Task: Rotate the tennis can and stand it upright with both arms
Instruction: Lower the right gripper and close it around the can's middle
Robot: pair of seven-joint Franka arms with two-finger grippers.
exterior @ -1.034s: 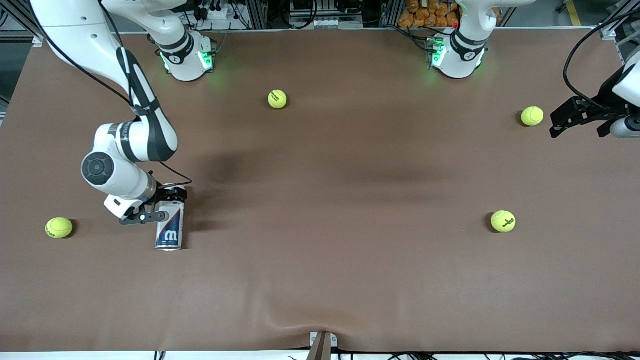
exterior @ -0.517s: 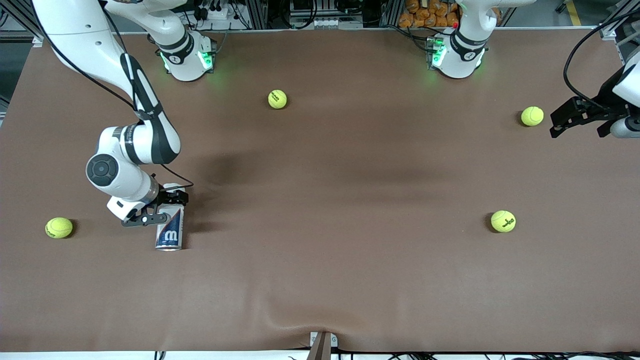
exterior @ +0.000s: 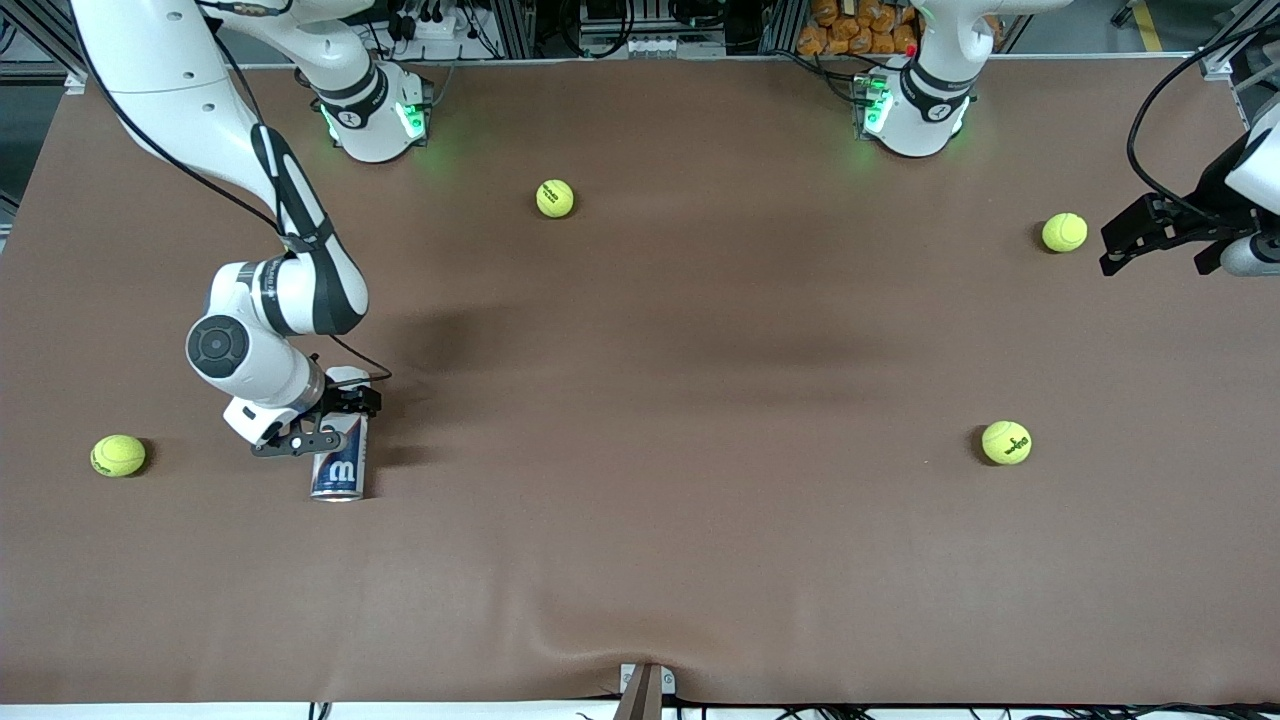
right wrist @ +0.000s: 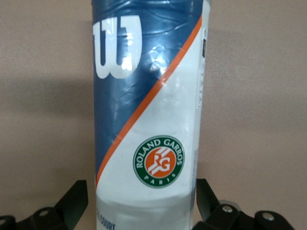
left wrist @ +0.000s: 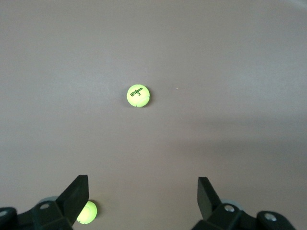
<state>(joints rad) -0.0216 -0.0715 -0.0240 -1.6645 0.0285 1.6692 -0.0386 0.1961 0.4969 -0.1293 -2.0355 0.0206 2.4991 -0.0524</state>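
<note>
The tennis can (exterior: 337,468) lies on its side on the brown table at the right arm's end, its silvery rim toward the front camera. In the right wrist view the can (right wrist: 148,120) fills the middle, blue and white with a "W". My right gripper (exterior: 333,421) is open and straddles the can's white end, a finger (right wrist: 76,196) on each side; its midpoint there is (right wrist: 142,191). My left gripper (exterior: 1128,240) is open and empty, held over the left arm's end of the table, and it waits; its own view shows it too (left wrist: 142,189).
Several tennis balls lie about: one (exterior: 118,455) beside the can toward the table's edge, one (exterior: 555,198) near the bases, one (exterior: 1064,232) next to the left gripper, one (exterior: 1006,442) nearer the front camera. The left wrist view shows a ball (left wrist: 138,96).
My right arm has shifted a little toward the table's middle and its gripper has come down slightly toward the can. The can and the left arm have not moved.
</note>
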